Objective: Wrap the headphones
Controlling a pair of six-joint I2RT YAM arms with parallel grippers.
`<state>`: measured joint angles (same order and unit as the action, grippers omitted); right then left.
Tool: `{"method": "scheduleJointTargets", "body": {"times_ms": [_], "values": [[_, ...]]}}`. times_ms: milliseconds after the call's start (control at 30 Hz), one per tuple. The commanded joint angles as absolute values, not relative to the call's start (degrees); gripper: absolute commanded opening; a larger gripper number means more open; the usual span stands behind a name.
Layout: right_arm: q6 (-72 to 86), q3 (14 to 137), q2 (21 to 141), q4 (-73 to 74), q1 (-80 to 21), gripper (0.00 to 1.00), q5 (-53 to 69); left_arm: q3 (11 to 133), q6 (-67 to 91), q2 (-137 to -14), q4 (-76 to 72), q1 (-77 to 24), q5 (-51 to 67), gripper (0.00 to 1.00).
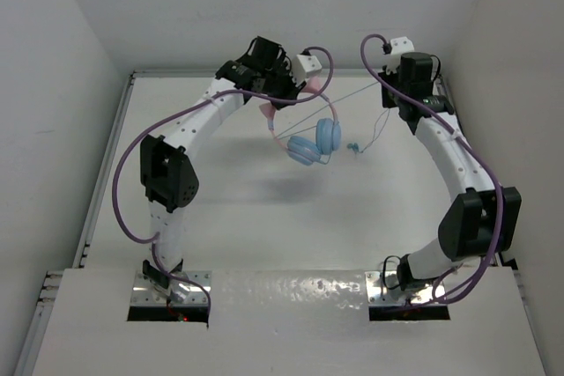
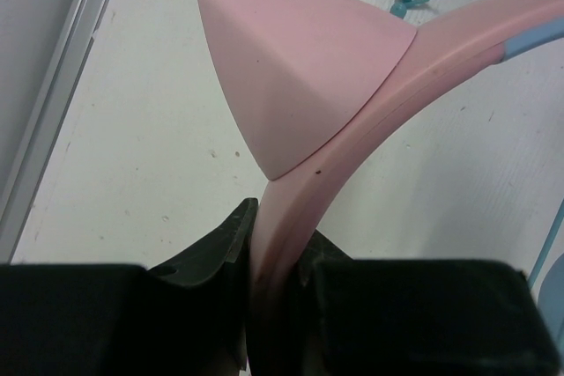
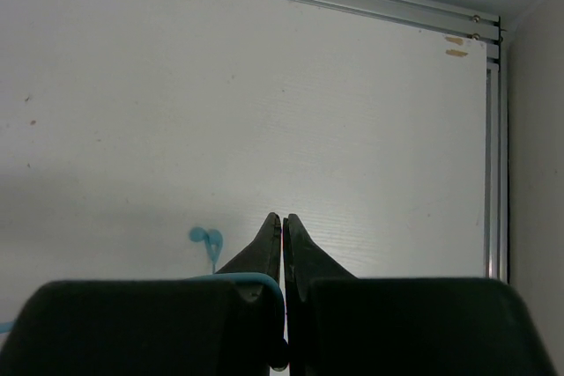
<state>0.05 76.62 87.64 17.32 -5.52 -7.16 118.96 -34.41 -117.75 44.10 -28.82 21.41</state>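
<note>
**Two arms, one thin cord: headphones held up for wrapping**

The headphones (image 1: 328,136) hang above the table (image 1: 264,217), toward 12 o'clock of its middle. The left gripper (image 2: 278,239) is clamped tight on the pink headband (image 2: 423,59) just below one cat ear (image 2: 291,77), and the two blue ear cups (image 1: 302,150) dangle at 4 o'clock of that grip. The right gripper (image 3: 283,226), out at 2 o'clock of the cups, has its jaws pressed fully together. The teal cable (image 3: 231,277) curls over one finger and appears nipped in the seam between them. The plug (image 1: 354,147) lies on the table at 3 o'clock of the cups.

The winding itself looks barely begun, if at all, since a long length of cord runs free between the arms.

To do it well, the left arm should act as a steady post with its clamp unchanged. The right arm can then carry the cord round the band or cups in even turns. Light tension matters: too slack and the loops fall off, too hard and the band may twist in the jaws. The cat ear is a likely snag, and the trailing plug could catch on the table.
</note>
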Motion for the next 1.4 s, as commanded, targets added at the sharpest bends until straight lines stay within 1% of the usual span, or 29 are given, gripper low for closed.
{"method": "scheduleJointTargets", "body": {"times_ms": [0,67,200,367,467,500,533,567,600,633,667,733,800,867,967,1000,1033,1133,1367], "values": [[1.1,79.3,87.6,12.0,-2.4,0.00,-11.3,122.2,-36.3,-115.2,48.0,-27.5,25.3,0.00],[1.1,80.5,88.8,12.6,-2.3,0.00,-10.6,123.0,-37.1,-115.1,49.9,-27.5,27.4,0.00],[2.4,87.2,93.6,14.3,-2.4,0.00,-7.4,125.4,-37.1,-115.0,52.2,-27.5,33.2,0.00],[5.0,93.8,99.7,16.0,-2.4,0.00,-4.9,130.6,-33.0,-114.9,52.4,-27.5,35.3,0.00],[8.7,96.1,104.8,17.7,-2.5,0.00,2.3,135.2,-25.7,-115.0,50.9,-27.2,36.4,0.00],[11.1,96.1,106.6,17.3,-2.8,0.02,8.1,136.5,-21.4,-115.0,49.8,-26.9,36.8,0.00],[12.2,94.5,107.1,16.4,-3.6,0.05,10.8,138.8,-19.4,-115.0,49.2,-26.9,37.3,0.00],[13.3,92.8,107.1,14.6,-4.2,0.10,13.4,139.9,-17.6,-115.0,48.6,-26.8,37.3,0.00],[14.3,90.7,107.0,8.8,-4.8,0.13,15.9,140.8,-14.8,-115.0,47.8,-26.7,37.3,0.00],[17.6,85.2,105.7,4.9,-6.2,0.15,19.4,141.6,-13.7,-115.0,47.4,-26.7,36.9,0.00],[19.7,82.4,105.1,-4.0,-7.0,0.18,20.6,143.1,-12.7,-115.0,46.9,-26.7,36.6,0.00],[25.5,76.8,104.3,-11.7,-9.0,0.20,22.3,144.7,-10.4,-115.1,46.6,-26.6,36.0,0.00],[29.9,75.6,104.8,-17.6,-9.9,0.20,22.7,145.3,-8.6,-115.1,46.4,-26.5,35.9,0.00],[31.5,75.1,106.2,-20.4,-11.4,0.21,22.3,145.6,-7.6,-115.0,46.4,-26.5,36.2,0.00],[34.5,73.9,107.8,-23.5,-12.3,0.33,21.4,146.9,-5.2,-114.9,46.3,-26.5,37.0,0.00],[36.2,73.5,108.4,-24.1,-12.3,0.41,21.4,147.4,-4.8,-114.8,46.2,-26.4,36.9,0.00],[36.7,72.8,109.3,-24.8,-12.3,0.43,21.2,148.5,-4.5,-114.7,46.0,-26.4,37.0,0.00],[38.6,70.9,110.6,-26.3,-12.6,0.46,21.4,150.1,-3.2,-114.6,45.4,-26.2,36.5,0.00],[41.1,67.1,111.9,-31.0,-14.6,0.46,19.0,151.4,-0.5,-114.6,43.9,-26.0,36.4,0.00]]}}
